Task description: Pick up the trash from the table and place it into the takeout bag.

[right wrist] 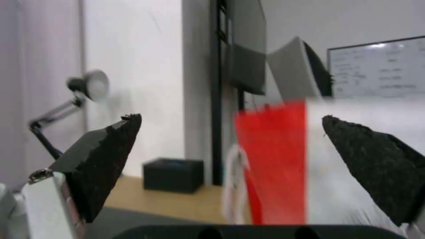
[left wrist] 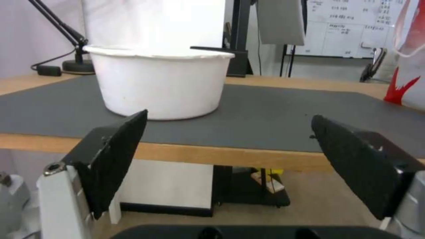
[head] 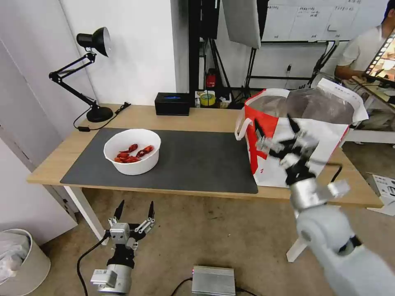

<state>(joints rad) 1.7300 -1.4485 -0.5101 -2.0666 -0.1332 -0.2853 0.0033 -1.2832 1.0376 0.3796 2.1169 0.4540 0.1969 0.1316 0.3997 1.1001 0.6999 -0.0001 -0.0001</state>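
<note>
White bowl of red shells (head: 132,156): mat's left end. Our left gripper (head: 134,210) hangs spread below the desk's front edge. Right gripper (head: 276,132), spread and empty, fronts the takeout bag (head: 304,135).

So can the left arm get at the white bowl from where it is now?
Probably yes. The left gripper hangs open below the table edge, facing the white bowl, with bare mat between them; it must rise first.
</note>
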